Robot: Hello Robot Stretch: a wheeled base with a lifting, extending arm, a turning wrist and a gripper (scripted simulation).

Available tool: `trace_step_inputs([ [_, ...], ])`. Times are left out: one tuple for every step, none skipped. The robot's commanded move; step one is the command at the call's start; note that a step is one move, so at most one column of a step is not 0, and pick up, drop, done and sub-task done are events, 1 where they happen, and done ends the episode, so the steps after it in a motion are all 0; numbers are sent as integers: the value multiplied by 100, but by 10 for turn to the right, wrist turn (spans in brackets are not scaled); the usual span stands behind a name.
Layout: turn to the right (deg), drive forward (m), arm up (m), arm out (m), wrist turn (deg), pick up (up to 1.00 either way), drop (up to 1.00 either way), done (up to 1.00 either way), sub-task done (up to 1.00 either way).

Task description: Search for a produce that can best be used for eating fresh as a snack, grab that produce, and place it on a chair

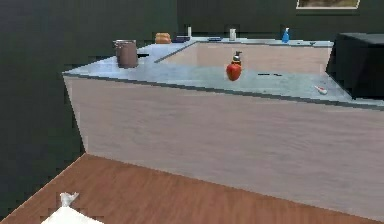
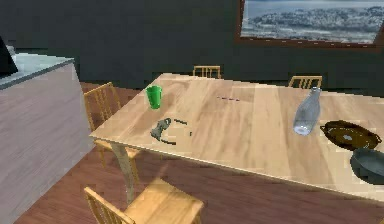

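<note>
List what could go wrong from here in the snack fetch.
1. The red round produce sits on the near side of the counter; a nudge might roll it off.
2. The nearest wooden chair stands close to the table, so little seat may be free for placing.

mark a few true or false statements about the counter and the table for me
1. A red round item sits on the grey countertop. True.
2. The green cup stands on the floor. False: it stands on the wooden table.
3. A clear bottle stands upright on the table. True.
4. No picture hangs beyond the table. False: a framed picture hangs there.
5. A wooden chair stands at the table's near side. True.
</note>
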Motion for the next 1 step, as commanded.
trace_step_inputs([
  [-30, 0, 0, 0, 0, 0, 0, 0, 0],
])
